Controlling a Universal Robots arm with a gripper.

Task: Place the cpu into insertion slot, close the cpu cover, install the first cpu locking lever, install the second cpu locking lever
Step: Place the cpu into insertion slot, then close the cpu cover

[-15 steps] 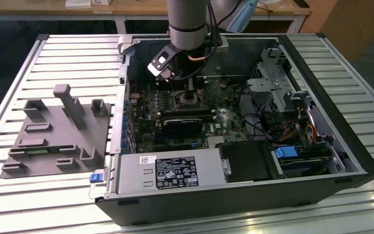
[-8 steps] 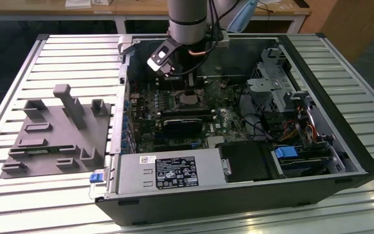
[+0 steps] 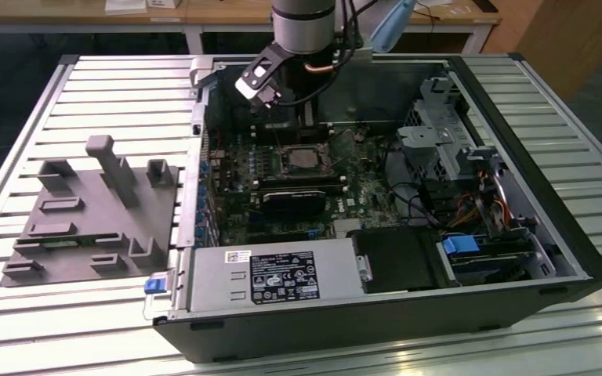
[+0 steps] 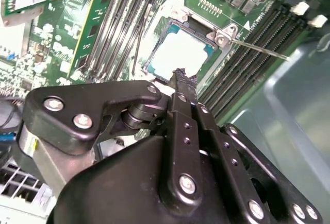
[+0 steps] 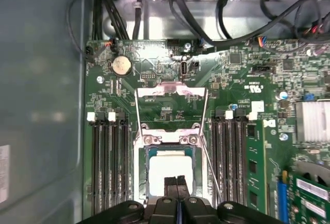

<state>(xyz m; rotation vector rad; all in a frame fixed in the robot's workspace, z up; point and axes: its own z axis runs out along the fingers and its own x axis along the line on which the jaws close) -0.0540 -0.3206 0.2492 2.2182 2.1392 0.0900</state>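
The cpu (image 5: 166,168), a flat silver-grey square, lies in the insertion slot (image 3: 303,158) on the motherboard; it is also in the second wrist view (image 4: 178,58). The cpu cover (image 5: 170,88), a thin silvery frame, stands swung open on the side of the slot away from the gripper. A thin locking lever (image 4: 258,49) sticks out unlatched beside the slot; the same kind of wire runs along the slot (image 5: 210,165). My gripper (image 5: 177,184) hangs just above the cpu's near edge, fingers shut together with nothing between them, and it appears in the exterior view (image 3: 267,98) above the board.
Black memory slots (image 5: 107,162) flank the socket on both sides. A black heatsink block (image 3: 291,204) and the power supply (image 3: 270,278) sit in the open case. A drive cage (image 3: 458,149) with cables is at the exterior view's right, and a grey fixture (image 3: 92,211) lies outside the case at its left.
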